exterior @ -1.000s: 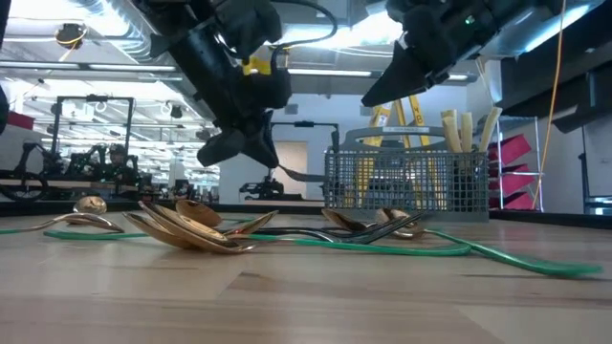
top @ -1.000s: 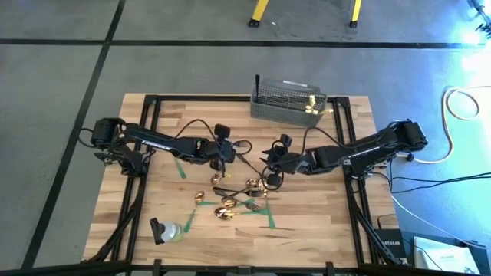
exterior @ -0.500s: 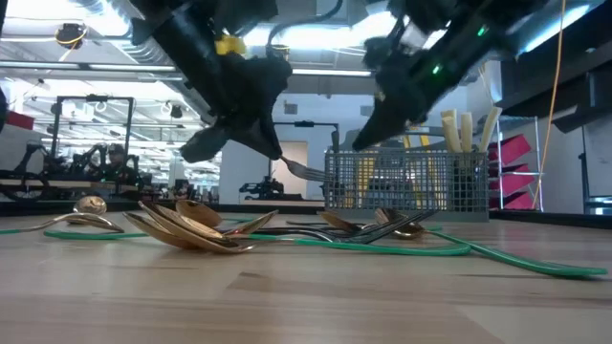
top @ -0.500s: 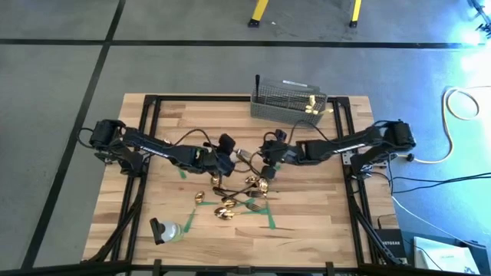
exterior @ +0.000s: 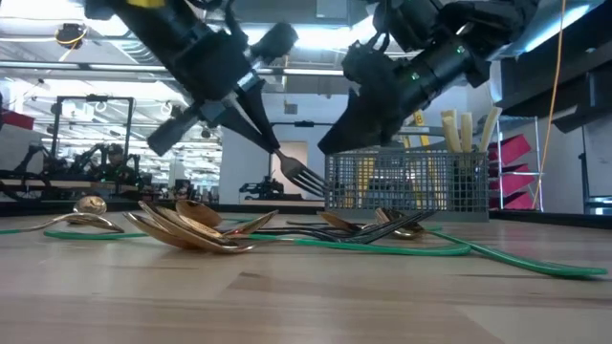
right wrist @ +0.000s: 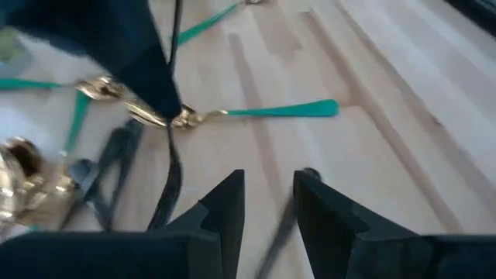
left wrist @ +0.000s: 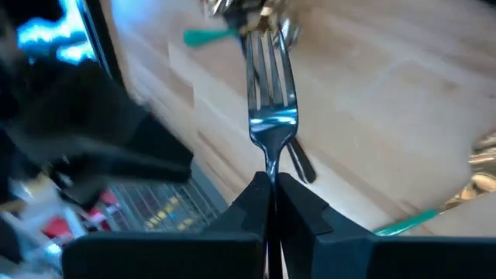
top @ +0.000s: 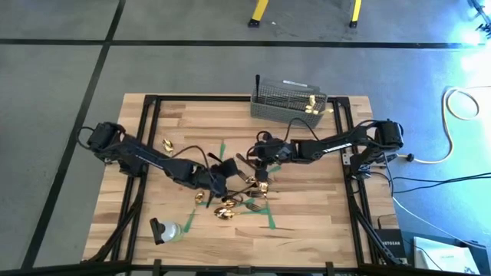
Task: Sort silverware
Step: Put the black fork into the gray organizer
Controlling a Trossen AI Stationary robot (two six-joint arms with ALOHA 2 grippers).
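Observation:
My left gripper (top: 222, 172) hangs over the middle of the table, shut on a dark metal fork (left wrist: 273, 116) whose tines slant down and away from the fingers. My right gripper (top: 260, 159) hovers just to its right, open with nothing between its fingers (right wrist: 225, 205). Below and nearer, a pile of silverware (top: 238, 201), gold spoons and dark forks, lies flat on the wood. One gold spoon (top: 165, 144) lies apart at the left. Cream-handled knives (exterior: 464, 129) stand in the grey mesh basket (top: 288, 102) at the far edge. My left gripper pinches the fork's handle (left wrist: 268, 172), just behind the neck, between its two fingers. The fingers lie along the fork, and the rest of the handle is hidden between them. The fork is lifted clear of the table, and its tines (exterior: 304, 177) slant downward beyond the fingertips.
Green cutlery handles lie among and around the pile. A small dark-capped thing (top: 164, 230) lies near the front left corner. Black frame rails (top: 146, 153) run along both table sides. Bare wood lies to the right of the pile.
My left gripper has carried the fork toward the table's near edge and rolled its wrist, so the tines now slant down. My right gripper has come down and gone toward the table's left and far side, ending close beside the fork.

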